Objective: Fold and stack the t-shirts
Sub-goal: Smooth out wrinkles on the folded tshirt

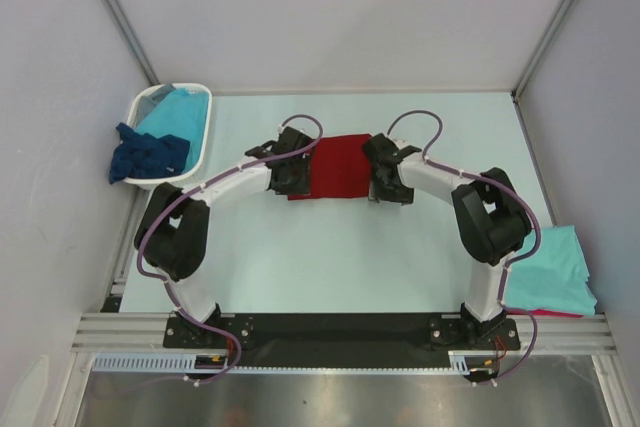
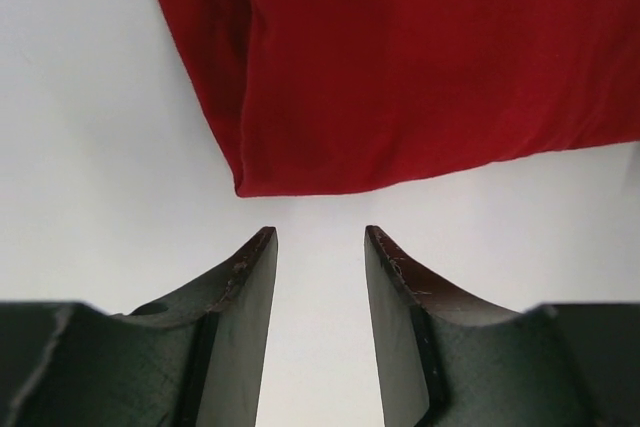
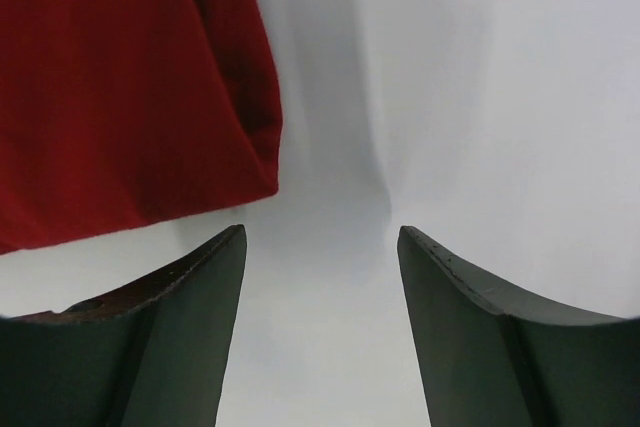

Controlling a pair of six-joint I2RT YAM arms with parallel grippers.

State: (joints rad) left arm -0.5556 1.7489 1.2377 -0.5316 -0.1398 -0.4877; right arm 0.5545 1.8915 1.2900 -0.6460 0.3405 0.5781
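Observation:
A dark red t-shirt [image 1: 338, 166] lies folded into a rectangle in the middle of the table. It fills the upper part of the left wrist view [image 2: 420, 57] and the upper left of the right wrist view [image 3: 120, 87]. My left gripper [image 1: 282, 185] is open and empty at the shirt's near left corner, just off the cloth [image 2: 318, 237]. My right gripper [image 1: 388, 190] is open and empty at the near right corner [image 3: 320, 235]. A turquoise t-shirt [image 1: 550, 267] lies folded on another red one [image 1: 556, 314] at the right edge.
A white plastic basket [image 1: 200, 143] stands at the far left with a turquoise shirt [image 1: 176, 113] in it and a dark navy shirt [image 1: 146, 154] draped over its left rim. Grey walls close in the far side and both sides.

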